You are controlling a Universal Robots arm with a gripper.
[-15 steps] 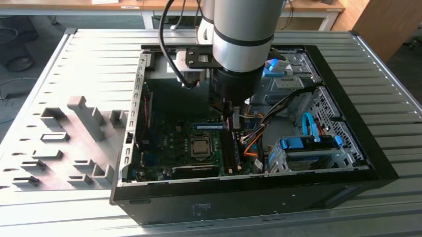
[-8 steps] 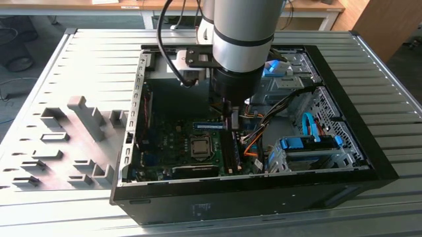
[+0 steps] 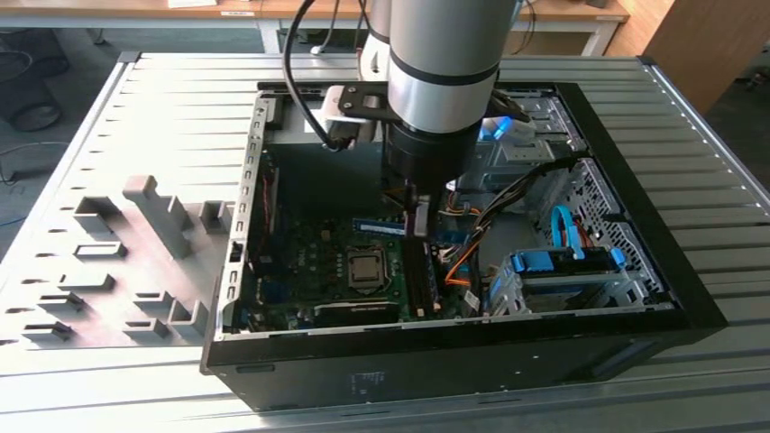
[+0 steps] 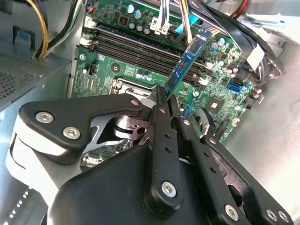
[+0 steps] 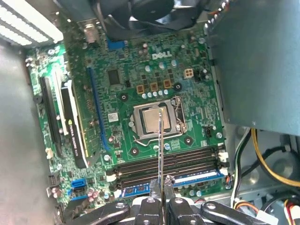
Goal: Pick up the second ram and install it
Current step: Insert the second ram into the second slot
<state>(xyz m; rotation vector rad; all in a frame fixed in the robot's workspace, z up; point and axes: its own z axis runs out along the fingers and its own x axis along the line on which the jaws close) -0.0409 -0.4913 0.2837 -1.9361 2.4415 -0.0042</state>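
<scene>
The second ram [image 4: 187, 58] is pinched in your hand [image 4: 165, 96]. The fingers are closed on it near its middle and it sticks out on both sides of them. In the first wrist view you see the second ram [image 5: 161, 140] edge-on, as a thin line over the memory slots [image 5: 164, 164] and the chip socket [image 5: 157, 119]. It hangs above the motherboard [image 5: 140, 61] and is not in a slot yet.

In the exterior view your hand [image 3: 416, 216] is low inside the computer case [image 3: 650, 271], near its middle. The case lies open on the metal surface [image 3: 121, 126].

So I think the pick-up is done and you are at the fitting step. The slot nearest your hand seems to hold a blue stick [image 5: 187, 179] already.

The next move calls for lining the stick's long edge up with a free slot. Then it needs a straight, even push, with care not to tilt it.
</scene>
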